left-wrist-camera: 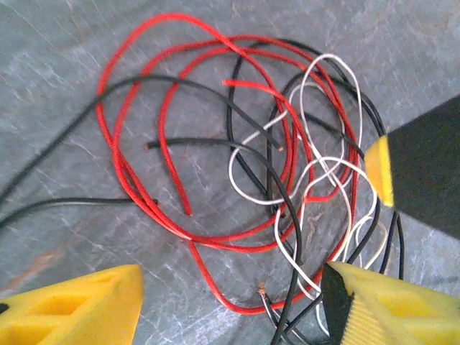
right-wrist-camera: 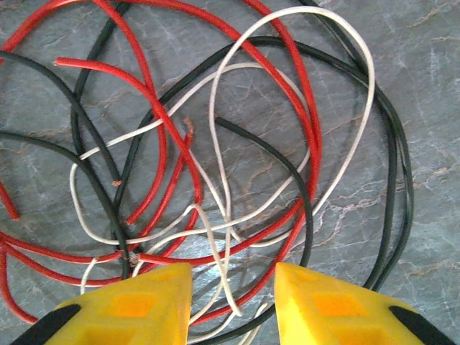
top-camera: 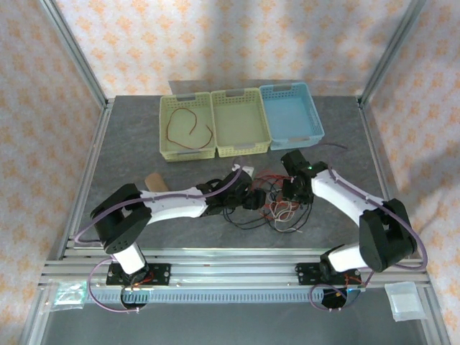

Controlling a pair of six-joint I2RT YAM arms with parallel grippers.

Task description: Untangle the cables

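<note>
Down low over the cables (top-camera: 279, 207) now, heaped in one knot of red, black and white on the worktop (top-camera: 129, 151), between the two arms and well short of the baskets. Holding the left pincer (left-wrist-camera: 230, 309) spread wide and empty. Holding the right pincer (right-wrist-camera: 233, 302) spread as well, astride a white strand (right-wrist-camera: 224, 266) but not pinching it.

Best to take one wire only: close on a free stretch of that white strand, then lift slowly. Pin the red loops (left-wrist-camera: 126, 180) with the left meanwhile, or expect to drag the whole heap up. Careful at the crossing just ahead of the right fingers (right-wrist-camera: 136, 305), with red and black laid across the white. Tight for room too, with a right fingertip (left-wrist-camera: 379, 169) at the tangle's edge in the left wrist view.

Farther back, a green basket (top-camera: 164, 133) with one red cable (top-camera: 188, 112) in it, a second green basket (top-camera: 241, 122) and a blue basket (top-camera: 291, 111). Nothing in the way back there, by the look of it.
</note>
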